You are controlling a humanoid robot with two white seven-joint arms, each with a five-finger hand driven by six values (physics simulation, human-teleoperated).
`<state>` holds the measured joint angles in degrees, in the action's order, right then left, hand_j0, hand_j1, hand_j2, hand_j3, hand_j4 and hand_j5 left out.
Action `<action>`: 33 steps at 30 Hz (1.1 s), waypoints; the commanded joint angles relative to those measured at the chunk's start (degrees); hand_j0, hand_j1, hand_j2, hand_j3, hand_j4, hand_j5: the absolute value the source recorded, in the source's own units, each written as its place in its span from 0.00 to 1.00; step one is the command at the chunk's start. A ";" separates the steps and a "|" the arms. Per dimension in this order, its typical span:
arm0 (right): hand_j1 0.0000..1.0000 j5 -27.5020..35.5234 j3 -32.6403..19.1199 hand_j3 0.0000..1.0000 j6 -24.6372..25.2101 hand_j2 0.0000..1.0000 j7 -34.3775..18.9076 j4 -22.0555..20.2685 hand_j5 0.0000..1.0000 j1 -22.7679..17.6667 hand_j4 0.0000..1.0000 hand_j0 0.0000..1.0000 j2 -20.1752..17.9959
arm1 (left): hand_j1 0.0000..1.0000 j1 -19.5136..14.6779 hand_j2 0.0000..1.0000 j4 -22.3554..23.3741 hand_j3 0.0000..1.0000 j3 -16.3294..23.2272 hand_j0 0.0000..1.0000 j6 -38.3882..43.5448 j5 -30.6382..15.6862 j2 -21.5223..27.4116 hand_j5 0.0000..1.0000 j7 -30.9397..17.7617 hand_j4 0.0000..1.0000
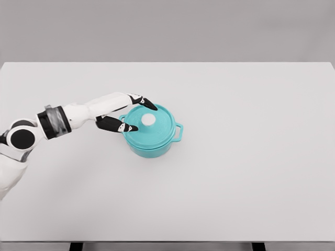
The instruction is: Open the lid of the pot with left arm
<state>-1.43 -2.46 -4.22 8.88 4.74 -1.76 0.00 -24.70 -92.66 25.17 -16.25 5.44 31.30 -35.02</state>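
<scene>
Head view shows the left hand [135, 112], fingers spread and grasping nothing, reaching over the teal pot [152, 137]; its lid [152, 124] remains seated, the knob [148, 120] ungrasped.

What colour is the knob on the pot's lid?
White, a round knob on the teal lid; the head view shows it clearly.

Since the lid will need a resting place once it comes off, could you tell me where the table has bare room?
The white table is bare right of the teal pot to its right edge, and along the front and back edges. It is crowded only left of the pot, where the left hand reaches over the lid.
</scene>
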 commanded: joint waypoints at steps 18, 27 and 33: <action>1.00 0.03 0.00 1.00 0.00 1.00 0.00 0.01 1.00 0.00 1.00 1.00 0.00 | 0.73 0.26 0.73 0.55 0.73 -1.44 0.73 -0.10 5.63 -3.62 0.73 0.02 0.73; 1.00 0.03 0.00 1.00 0.00 1.00 0.00 0.01 1.00 0.00 1.00 1.00 0.00 | 0.73 0.97 0.73 0.11 0.73 -1.36 0.73 -0.10 5.55 -3.53 0.73 0.02 0.73; 1.00 0.03 0.00 1.00 0.00 1.00 0.00 0.01 1.00 0.00 1.00 1.00 0.00 | 0.73 0.97 0.73 0.64 0.73 -1.18 0.73 -0.10 5.72 -3.62 0.73 0.02 0.73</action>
<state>-1.43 -2.46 -4.22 8.88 4.74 -1.76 0.00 -23.73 -92.11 23.95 -16.41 11.44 27.65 -35.02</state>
